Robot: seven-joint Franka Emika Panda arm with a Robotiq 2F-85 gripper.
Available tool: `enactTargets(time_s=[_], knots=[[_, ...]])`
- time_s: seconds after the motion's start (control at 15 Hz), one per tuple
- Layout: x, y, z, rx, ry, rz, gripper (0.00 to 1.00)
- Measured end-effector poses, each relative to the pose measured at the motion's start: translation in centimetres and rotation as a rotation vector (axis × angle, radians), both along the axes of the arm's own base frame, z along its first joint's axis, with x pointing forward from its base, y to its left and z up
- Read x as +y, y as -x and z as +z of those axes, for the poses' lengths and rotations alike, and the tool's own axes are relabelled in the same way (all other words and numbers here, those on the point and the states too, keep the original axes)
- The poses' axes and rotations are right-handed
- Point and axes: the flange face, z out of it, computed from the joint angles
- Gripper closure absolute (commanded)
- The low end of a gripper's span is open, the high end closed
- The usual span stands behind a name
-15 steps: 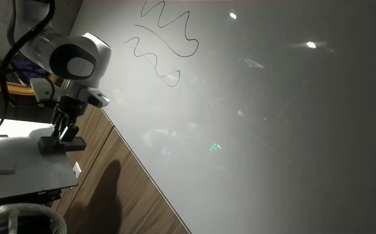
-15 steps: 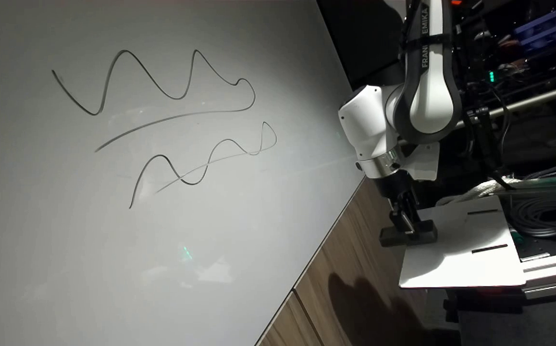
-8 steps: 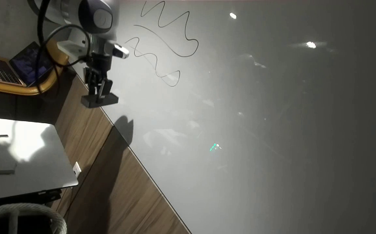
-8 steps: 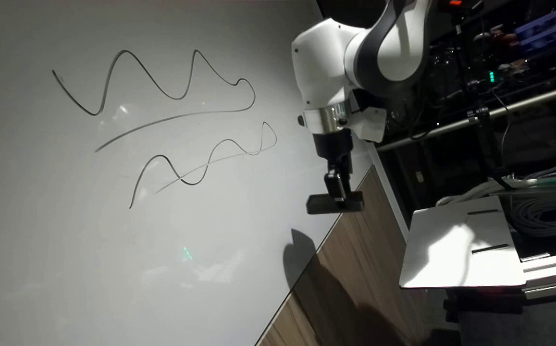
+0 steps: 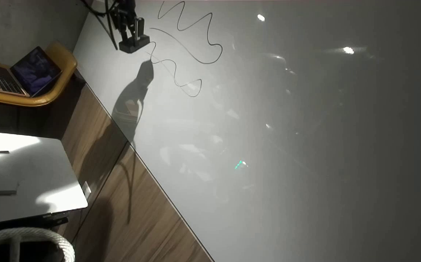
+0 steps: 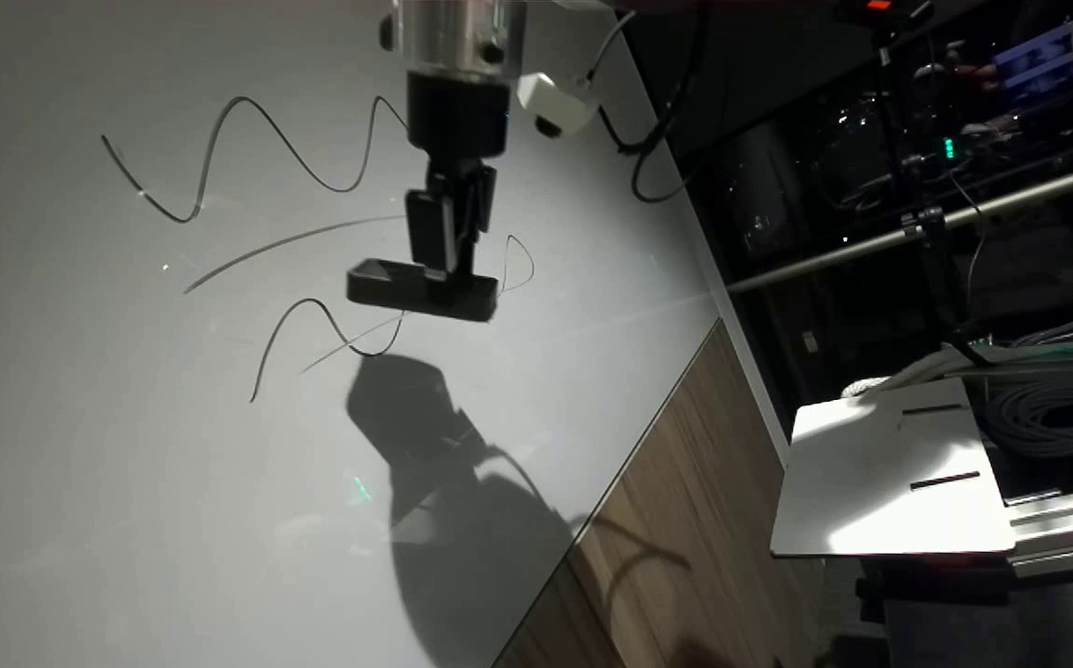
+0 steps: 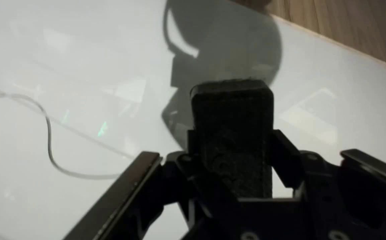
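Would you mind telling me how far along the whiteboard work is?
Done: the gripper is shut on the dark eraser-like block, clear of the white tabletop. In hand: the block hangs near the lower squiggle on the whiteboard, apparently not touching it. Left, it seems: the lower squiggle and the upper squiggle, both looking unwiped where visible.

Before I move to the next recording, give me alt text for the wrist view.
A dark rectangular block is gripped between the black jaws, in front of a glossy white board. A curvy grey line marks the board at left, a broad shadow spreads beyond the block, and wood paneling shows at upper right.
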Motion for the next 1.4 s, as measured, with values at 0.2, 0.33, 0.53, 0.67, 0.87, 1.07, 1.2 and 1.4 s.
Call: enactTargets(time_s=[0.2, 0.33, 0.53, 0.67, 0.87, 1.07, 1.2, 1.4], knots=[[3.2, -0.4, 6.3, -0.125, 0.007, 0.032, 0.71], [4.8, -0.5, 9.1, -0.215, 0.03, 0.044, 0.71], [7.0, -0.9, 11.5, -0.339, 0.076, 0.044, 0.71], [7.7, -2.1, 12.4, -0.409, 0.113, 0.02, 0.71], [8.1, -4.5, 13.3, -0.478, 0.153, -0.023, 0.71], [8.9, -5.7, 13.6, -0.477, 0.158, -0.067, 0.71], [9.6, -5.8, 13.7, -0.467, 0.16, -0.089, 0.71], [11.3, -6.0, 13.4, -0.45, 0.154, -0.102, 0.71]])
